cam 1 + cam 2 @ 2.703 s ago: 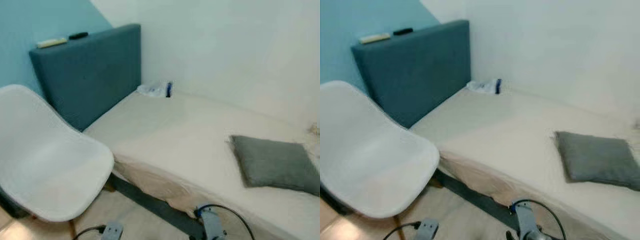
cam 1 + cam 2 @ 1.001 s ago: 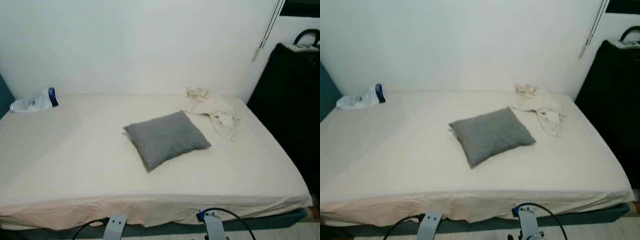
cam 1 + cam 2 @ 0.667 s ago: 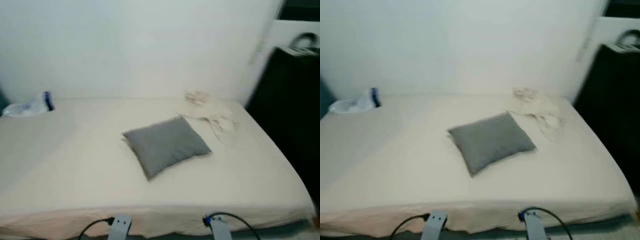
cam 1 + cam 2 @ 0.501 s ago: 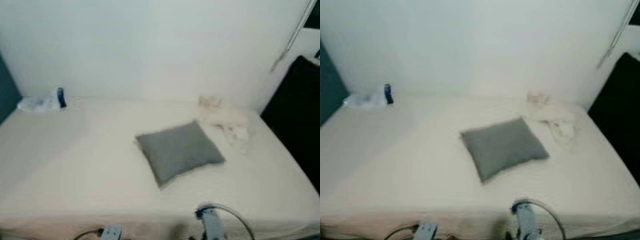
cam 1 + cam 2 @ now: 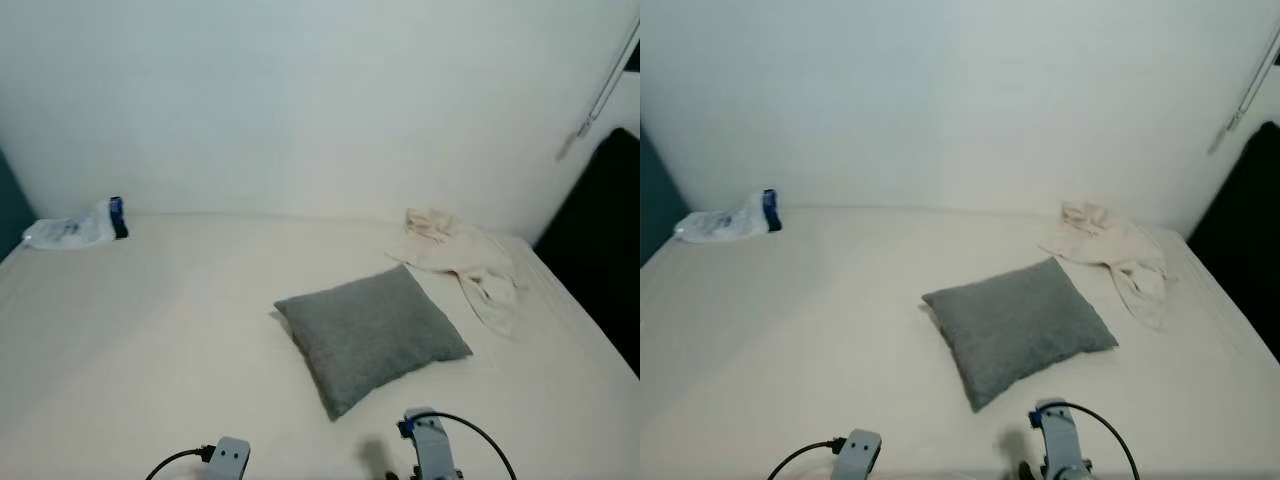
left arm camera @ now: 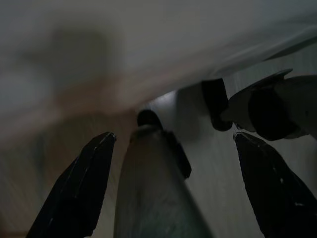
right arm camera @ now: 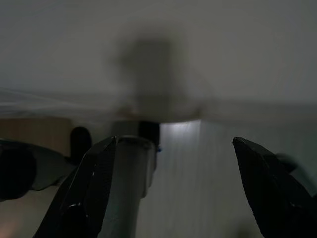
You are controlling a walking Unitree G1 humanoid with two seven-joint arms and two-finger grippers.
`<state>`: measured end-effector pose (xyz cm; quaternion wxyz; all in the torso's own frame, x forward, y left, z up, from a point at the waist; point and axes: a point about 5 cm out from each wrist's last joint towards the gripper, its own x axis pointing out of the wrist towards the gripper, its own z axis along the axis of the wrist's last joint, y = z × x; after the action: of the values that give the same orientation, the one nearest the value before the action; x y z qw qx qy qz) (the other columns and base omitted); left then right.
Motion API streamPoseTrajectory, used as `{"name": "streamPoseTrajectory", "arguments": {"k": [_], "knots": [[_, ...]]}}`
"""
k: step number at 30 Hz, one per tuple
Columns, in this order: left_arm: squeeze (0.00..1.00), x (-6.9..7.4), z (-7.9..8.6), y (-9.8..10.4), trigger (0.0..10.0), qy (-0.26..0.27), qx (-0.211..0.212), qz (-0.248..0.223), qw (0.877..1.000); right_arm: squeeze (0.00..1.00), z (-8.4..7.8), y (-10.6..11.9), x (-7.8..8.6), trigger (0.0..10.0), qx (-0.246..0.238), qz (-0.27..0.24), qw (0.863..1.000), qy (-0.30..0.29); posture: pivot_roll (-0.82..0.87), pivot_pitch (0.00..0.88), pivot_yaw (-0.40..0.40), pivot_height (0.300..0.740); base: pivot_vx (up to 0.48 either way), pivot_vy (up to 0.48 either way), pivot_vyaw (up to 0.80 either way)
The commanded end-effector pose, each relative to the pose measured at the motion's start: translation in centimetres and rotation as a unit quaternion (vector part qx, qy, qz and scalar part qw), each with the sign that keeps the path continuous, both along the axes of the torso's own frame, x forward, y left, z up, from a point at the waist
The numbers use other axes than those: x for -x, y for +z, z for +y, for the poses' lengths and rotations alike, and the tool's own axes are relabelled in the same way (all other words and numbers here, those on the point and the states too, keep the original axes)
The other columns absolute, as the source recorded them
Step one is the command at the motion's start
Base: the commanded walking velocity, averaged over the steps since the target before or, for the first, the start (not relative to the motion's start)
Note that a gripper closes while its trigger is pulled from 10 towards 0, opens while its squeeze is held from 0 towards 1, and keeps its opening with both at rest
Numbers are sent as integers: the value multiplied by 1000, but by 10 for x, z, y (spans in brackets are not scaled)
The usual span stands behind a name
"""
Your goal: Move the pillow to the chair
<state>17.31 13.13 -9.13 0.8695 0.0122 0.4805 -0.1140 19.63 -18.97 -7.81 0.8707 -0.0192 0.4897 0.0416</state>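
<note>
A grey square pillow (image 5: 372, 335) lies flat on the cream bed (image 5: 150, 340), slightly right of the middle and close in front of me. Both silver forearms hang low at the bottom edge, the left wrist (image 5: 230, 458) and the right wrist (image 5: 430, 452) short of the pillow. In the dim left wrist view my left gripper (image 6: 173, 136) is open, its black fingers wide apart over the floor and my own leg. My right gripper (image 7: 176, 141) is open in the same way, with nothing between its fingers.
A crumpled cream cloth (image 5: 465, 262) lies on the bed behind and right of the pillow. A plastic bag with a blue-capped item (image 5: 75, 228) rests at the far left by the wall. A black object (image 5: 600, 270) stands past the bed's right side.
The camera has swung from the white chair and teal headboard to face the bed, then moved closer. The pillow now sits nearer and lower in view. The pillow itself has not moved.
</note>
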Motion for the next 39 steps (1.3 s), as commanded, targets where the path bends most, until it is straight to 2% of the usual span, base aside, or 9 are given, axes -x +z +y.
{"name": "streamPoseTrajectory", "arguments": {"k": [1, 14, 22, 30, 39], "knots": [[0, -1, -1, 1, 10000, -2, 3, -2, 1000, 0, -4, 0, 2, 10000, -1, 3, 1000, -13, -53, 0, -14, 740, 0, 0, -725], [0, -6, 0, 3, 10000, 6, 4, -11, 1000, 0, -1, -2, 3, 10000, -8, 9, 1000, -15, -56, 0, -4, 740, 0, 0, -722], [0, -8, 3, 3, 10000, 14, -19, -13, 1000, 0, -1, -1, 2, 10000, -13, 5, 1000, -19, -59, 0, -3, 740, 0, 0, -705], [0, -7, 8, 2, 10000, 22, -32, -9, 999, 0, -1, 0, -1, 10000, -16, 1, 1000, -20, -62, 0, -1, 740, 0, 0, 0], [0, -7, 6, 3, 10000, 7, -29, -9, 1000, 0, -1, 1, -2, 10000, -17, -1, 1000, -21, -65, 0, -2, 740, 0, -53, 0]]}}
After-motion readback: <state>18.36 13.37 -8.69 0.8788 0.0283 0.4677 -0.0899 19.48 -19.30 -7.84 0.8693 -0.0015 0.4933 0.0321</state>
